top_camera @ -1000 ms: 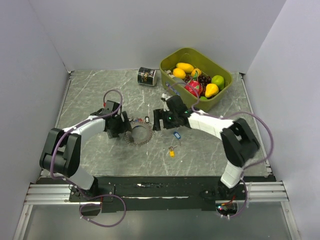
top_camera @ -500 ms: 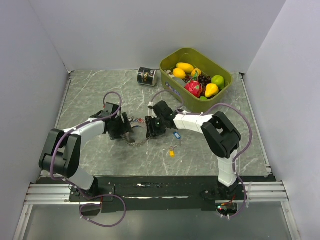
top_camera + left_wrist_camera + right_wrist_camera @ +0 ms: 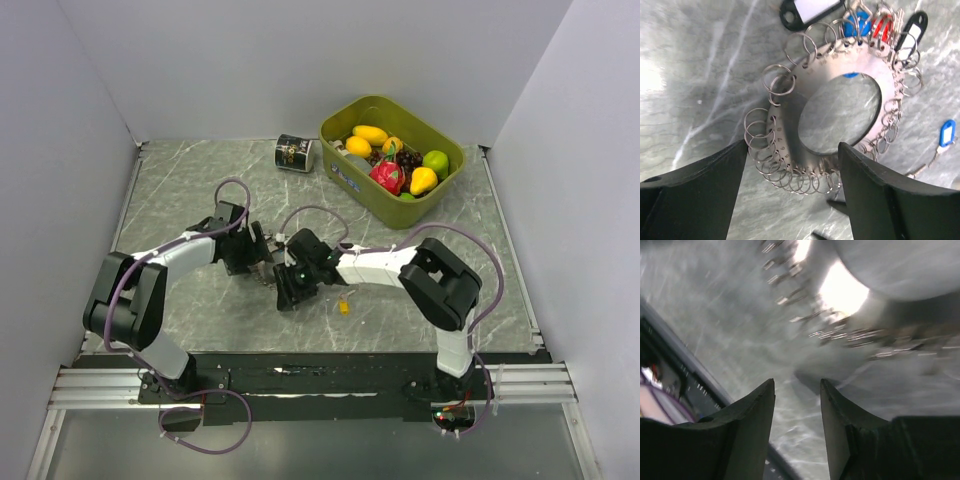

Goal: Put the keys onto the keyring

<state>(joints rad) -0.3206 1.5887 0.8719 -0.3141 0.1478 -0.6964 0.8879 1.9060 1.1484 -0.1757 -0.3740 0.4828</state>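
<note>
Just off centre toward 9 o'clock on the marbled table (image 3: 170, 190), the keyring (image 3: 785, 130) lies flat. The left gripper (image 3: 792, 150) is spread wide at its 9 o'clock edge and doesn't look clamped. Blue, red and black tagged keys (image 3: 875, 27) already hang at its 1 o'clock rim. Within a second the right gripper (image 3: 290, 290) has swung from the ring's 3 o'clock side round to about 5 o'clock, with a narrow gap and nothing in it. The yellow-tagged key (image 3: 343, 306) and a blue-tagged key (image 3: 946, 131) sit loose behind it, so probably no threading yet.

Grey marbled tabletop (image 3: 180, 190), plain pale walls (image 3: 300, 60) on three sides, metal rail (image 3: 100, 388) at near edge
</note>
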